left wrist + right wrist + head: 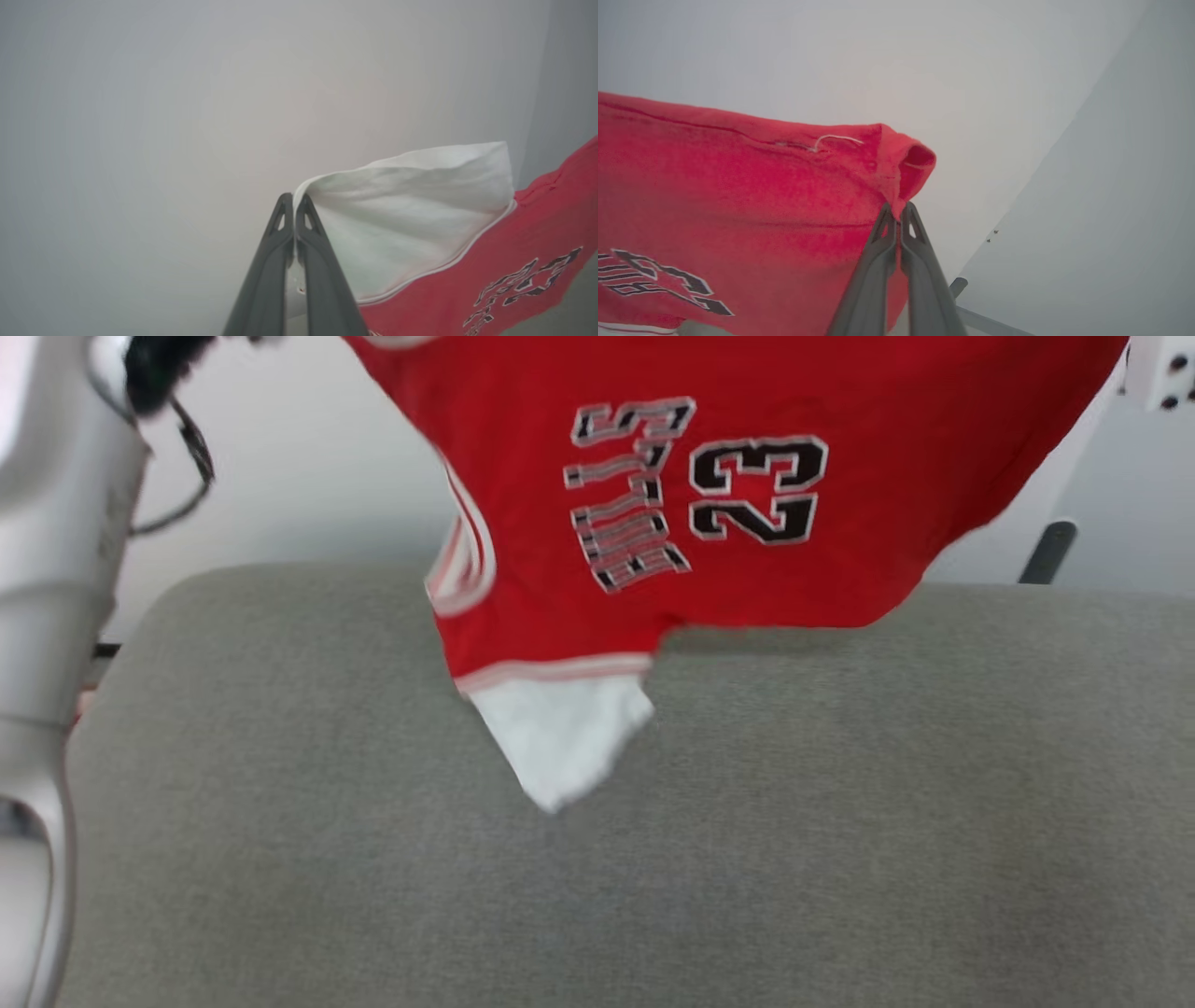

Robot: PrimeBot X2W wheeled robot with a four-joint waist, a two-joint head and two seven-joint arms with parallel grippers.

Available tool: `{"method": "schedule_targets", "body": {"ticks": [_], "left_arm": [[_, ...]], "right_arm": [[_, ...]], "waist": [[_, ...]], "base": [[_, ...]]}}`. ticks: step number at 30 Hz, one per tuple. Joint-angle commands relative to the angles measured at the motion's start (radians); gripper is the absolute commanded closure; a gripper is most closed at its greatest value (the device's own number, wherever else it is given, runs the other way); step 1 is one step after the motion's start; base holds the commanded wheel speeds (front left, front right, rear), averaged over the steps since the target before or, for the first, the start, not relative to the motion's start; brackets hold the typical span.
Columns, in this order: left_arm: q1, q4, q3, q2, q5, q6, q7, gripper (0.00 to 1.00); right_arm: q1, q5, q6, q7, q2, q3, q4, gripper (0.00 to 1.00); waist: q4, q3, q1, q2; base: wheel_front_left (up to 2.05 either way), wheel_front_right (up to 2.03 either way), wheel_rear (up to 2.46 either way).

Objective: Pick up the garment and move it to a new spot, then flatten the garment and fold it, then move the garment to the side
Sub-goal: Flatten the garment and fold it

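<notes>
Head view, and the garment [747, 588] is up in the air, a red jersey-style shirt stretched across the top of the scene, over the far part of the grey padded surface [840, 821]! The black "BULLS" and "23" lettering runs sideways across the red cloth. The hanging white sleeve [560, 737] dangles lowest, left of centre, its tip down by the padding; whether it touches, I cannot tell. The pale left forearm [56, 569] rises along the left edge. Over to the left wrist view: the left gripper [295, 200] has its two dark fingers pressed together, pinching the edge of the raised white sleeve [411, 210], with the red body trailing off to the right. Right wrist view now: the right gripper [898, 210] is clamped too, fingers squeezed onto a bunched red corner of the shirt, the cloth spreading away to its left against a plain pale wall [924, 56].
</notes>
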Motion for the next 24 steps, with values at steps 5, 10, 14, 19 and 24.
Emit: {"method": "schedule_targets", "body": {"ticks": [5,10,14,19,24], "left_arm": [[-0.086,0.103,-0.005,-0.019,0.023,0.005,-0.049,1.0],[-0.145,0.168,-0.006,-0.026,0.026,-0.001,-0.08,1.0],[-0.201,0.196,-0.007,-0.022,0.036,0.001,-0.109,1.0],[-0.316,0.21,-0.01,-0.004,0.072,0.026,-0.176,1.0],[-0.442,0.22,0.007,-0.008,0.106,0.084,-0.308,1.0]], "right_arm": [[-0.047,-0.021,-0.001,-0.039,0.037,-0.024,0.054,1.0],[-0.083,-0.022,-0.001,-0.041,0.054,-0.033,0.079,1.0],[-0.13,-0.038,-0.001,-0.055,0.053,-0.037,0.079,1.0],[-0.23,-0.087,-0.001,-0.111,0.066,-0.06,0.088,1.0],[-0.346,-0.207,-0.001,-0.262,0.089,-0.097,0.129,1.0]], "waist": [[-0.036,0.014,0.0,0.0],[-0.053,0.068,0.0,0.0],[-0.065,0.16,0.0,0.0],[-0.088,0.334,0.0,0.0],[-0.106,0.518,0.0,0.0]], "base": [[0.0,0.0,0.0],[0.0,0.0,0.0],[0.0,0.0,0.0],[0.0,0.0,0.0],[0.0,0.0,0.0]]}}
